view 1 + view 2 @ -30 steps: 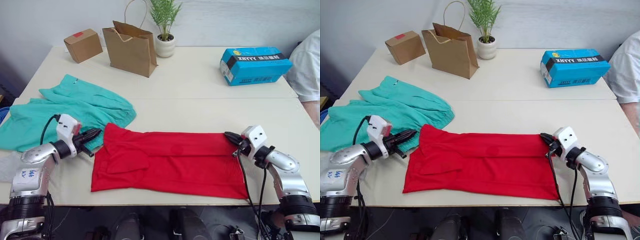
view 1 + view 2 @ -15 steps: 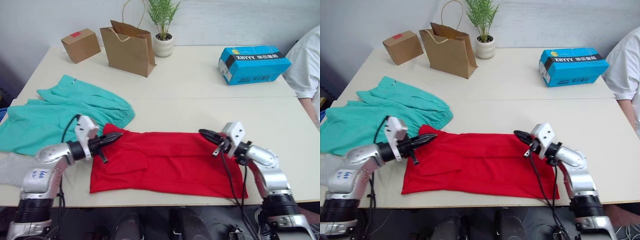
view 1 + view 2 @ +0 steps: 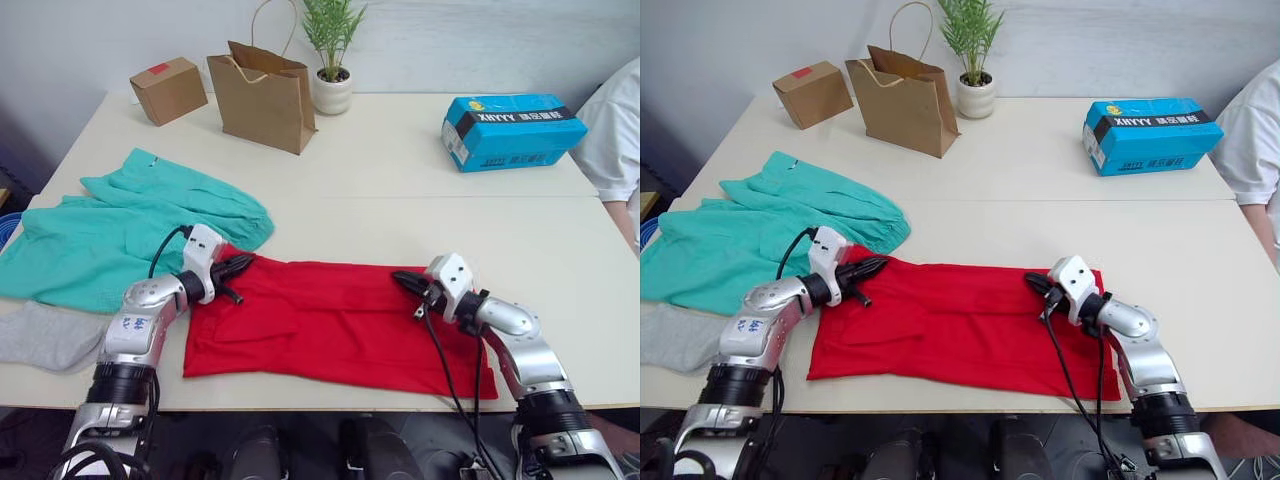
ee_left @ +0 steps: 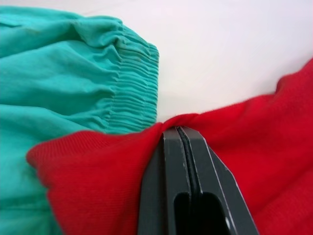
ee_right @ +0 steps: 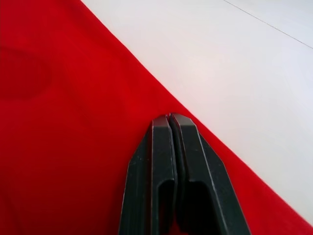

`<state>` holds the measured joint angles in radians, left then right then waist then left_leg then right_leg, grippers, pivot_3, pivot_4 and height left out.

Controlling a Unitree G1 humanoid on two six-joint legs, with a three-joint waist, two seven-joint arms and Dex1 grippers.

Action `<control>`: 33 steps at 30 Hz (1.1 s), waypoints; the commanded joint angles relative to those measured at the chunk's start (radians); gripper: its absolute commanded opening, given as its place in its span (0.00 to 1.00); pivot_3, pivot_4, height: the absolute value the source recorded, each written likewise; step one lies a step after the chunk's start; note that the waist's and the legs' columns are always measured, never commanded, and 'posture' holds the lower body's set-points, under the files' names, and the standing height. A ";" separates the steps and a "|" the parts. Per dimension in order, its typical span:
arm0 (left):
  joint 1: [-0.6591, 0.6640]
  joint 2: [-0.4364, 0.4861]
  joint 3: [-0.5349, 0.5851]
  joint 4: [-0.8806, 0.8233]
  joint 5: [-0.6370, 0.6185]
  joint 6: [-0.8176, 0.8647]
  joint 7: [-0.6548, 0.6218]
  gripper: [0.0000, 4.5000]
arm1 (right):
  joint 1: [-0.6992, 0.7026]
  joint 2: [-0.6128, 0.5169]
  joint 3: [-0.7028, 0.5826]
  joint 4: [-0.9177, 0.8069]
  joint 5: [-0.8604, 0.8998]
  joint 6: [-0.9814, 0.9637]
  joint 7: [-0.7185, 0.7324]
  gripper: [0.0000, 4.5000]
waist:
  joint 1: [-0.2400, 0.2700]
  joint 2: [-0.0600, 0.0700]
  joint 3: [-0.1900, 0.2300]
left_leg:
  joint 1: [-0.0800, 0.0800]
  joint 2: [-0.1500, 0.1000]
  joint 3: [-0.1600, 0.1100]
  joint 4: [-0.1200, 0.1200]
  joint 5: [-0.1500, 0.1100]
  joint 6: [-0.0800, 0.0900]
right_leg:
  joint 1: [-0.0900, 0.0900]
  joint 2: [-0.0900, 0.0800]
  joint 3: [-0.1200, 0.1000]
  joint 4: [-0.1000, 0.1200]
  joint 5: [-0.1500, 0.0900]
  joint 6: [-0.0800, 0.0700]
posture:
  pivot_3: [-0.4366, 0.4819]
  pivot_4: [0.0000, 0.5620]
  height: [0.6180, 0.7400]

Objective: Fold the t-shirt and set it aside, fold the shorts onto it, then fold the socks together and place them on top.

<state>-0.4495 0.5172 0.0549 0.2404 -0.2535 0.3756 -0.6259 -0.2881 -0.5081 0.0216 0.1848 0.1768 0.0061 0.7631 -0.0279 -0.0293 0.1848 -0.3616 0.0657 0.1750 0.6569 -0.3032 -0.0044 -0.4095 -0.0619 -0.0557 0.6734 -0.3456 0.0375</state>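
**A:** Pressing shut grippers on the t-shirt (image 3: 335,325) near both ends now. The left gripper (image 3: 238,266) rests shut near the far left corner; its wrist view shows red cloth bunched at closed fingers (image 4: 188,147), right beside the gathered waistband of the shorts (image 3: 130,225). The right gripper (image 3: 403,281) rests shut by the far edge too, fingers (image 5: 171,132) together where red meets bare table (image 3: 400,160).

**B:** Change since a second ago?

**A:** Both grippers were at the shirt's ends then. They've come inward; the right one travelled furthest, and the cloth's right end now lies behind it, with the far right corner drawn in a little.

**B:** Meaning?

**A:** My reading: nothing grasped, the shut grippers are smoothing the shirt. Shirt lies flat as a long band at the near table edge. Shorts spread out to its left, unfolded; one grey sock (image 3: 45,335) near the left front edge. Shorts and socks steps not begun.

**B:** Risk?

**A:** The left gripper sits close to the shorts; it could drag them.
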 commanded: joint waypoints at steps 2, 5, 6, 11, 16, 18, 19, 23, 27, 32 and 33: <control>-0.039 0.002 0.012 0.058 0.021 -0.045 -0.003 0.00 | -0.001 -0.015 -0.029 0.012 -0.007 0.006 -0.015 0.01 | -0.004 0.000 0.000 | 0.000 0.000 0.000 0.000 0.000 0.000 | 0.000 0.000 0.000 0.000 0.000 0.000 | 0.48 0.27 1.00; -0.062 -0.005 0.031 0.090 0.018 -0.091 0.003 0.00 | -0.012 -0.029 -0.047 0.034 -0.011 0.008 -0.026 0.01 | -0.003 0.000 0.000 | 0.000 0.001 0.000 0.000 0.000 -0.001 | 0.000 0.000 0.000 0.000 0.000 0.000 | 0.48 0.27 1.00; -0.067 -0.009 0.037 0.096 0.014 -0.109 0.001 0.00 | -0.015 -0.032 -0.052 0.042 -0.011 0.008 -0.030 0.01 | -0.002 0.000 0.000 | 0.000 0.000 0.000 0.000 0.000 -0.001 | 0.000 0.000 0.000 0.000 0.000 0.000 | 0.48 0.27 1.00; -0.049 -0.047 0.141 -0.032 -0.146 -0.119 -0.063 0.00 | -0.028 -0.077 -0.101 0.103 -0.003 -0.011 -0.039 0.01 | -0.001 0.000 0.000 | -0.001 0.000 0.000 0.001 0.000 0.000 | 0.000 0.000 0.000 0.000 0.000 0.000 | 0.48 0.27 1.00; 0.035 -0.014 0.200 -0.217 -0.297 -0.008 -0.149 0.00 | -0.038 -0.066 -0.129 0.044 0.051 -0.026 -0.012 0.01 | -0.007 0.000 0.000 | -0.002 0.001 0.000 0.000 0.000 -0.001 | -0.001 0.000 0.000 0.000 0.000 0.000 | 0.48 0.27 1.00; 0.082 0.029 0.170 -0.249 -0.264 -0.004 -0.182 0.00 | -0.030 -0.042 -0.112 -0.017 0.079 -0.013 0.014 0.01 | -0.014 0.000 0.000 | -0.001 0.001 0.000 0.000 0.001 -0.001 | -0.001 0.001 0.000 0.000 0.000 0.000 | 0.48 0.27 1.00; 0.096 0.043 0.156 -0.254 -0.246 -0.009 -0.193 0.00 | -0.027 -0.035 -0.105 -0.036 0.084 -0.006 0.019 0.01 | -0.017 0.000 0.000 | 0.000 0.001 0.000 -0.001 0.001 -0.002 | -0.001 0.001 0.000 0.000 0.000 0.000 | 0.48 0.27 1.00; 0.153 0.114 0.049 -0.266 -0.096 -0.069 -0.195 0.00 | -0.017 0.011 -0.035 -0.094 0.054 0.006 0.024 0.01 | -0.018 0.000 0.000 | 0.001 0.001 0.000 -0.005 0.002 -0.004 | -0.001 0.001 0.000 -0.001 0.000 0.000 | 0.48 0.27 1.00; 0.192 0.084 0.039 -0.303 -0.083 -0.033 -0.131 0.00 | 0.000 0.046 0.004 -0.075 0.028 0.002 0.013 0.01 | -0.011 0.000 0.000 | 0.000 0.000 0.000 -0.005 0.002 -0.003 | -0.001 0.001 0.000 -0.003 0.000 0.000 | 0.48 0.27 1.00; 0.291 0.096 0.064 -0.318 -0.049 -0.018 -0.078 0.00 | 0.044 0.015 -0.033 -0.009 0.017 -0.055 0.022 0.01 | -0.003 0.000 0.000 | -0.001 0.000 0.000 -0.006 0.001 -0.002 | -0.001 0.001 0.000 -0.005 0.000 0.000 | 0.48 0.27 1.00; 0.310 0.102 0.071 -0.319 -0.049 -0.022 -0.078 0.00 | 0.052 0.005 -0.050 0.005 0.028 -0.069 0.032 0.01 | -0.004 0.000 0.000 | -0.001 0.000 0.000 -0.006 0.001 -0.002 | -0.001 0.001 0.000 -0.005 0.000 0.000 | 0.48 0.27 1.00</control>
<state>-0.1580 0.6017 0.0945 -0.0486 -0.3102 0.3539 -0.7134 -0.2549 -0.4795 0.0183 0.1690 0.1894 -0.0400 0.7848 -0.0314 -0.0294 0.1850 -0.3621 0.0661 0.1750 0.6510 -0.3020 -0.0058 -0.4105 -0.0614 -0.0554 0.6682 -0.3457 0.0373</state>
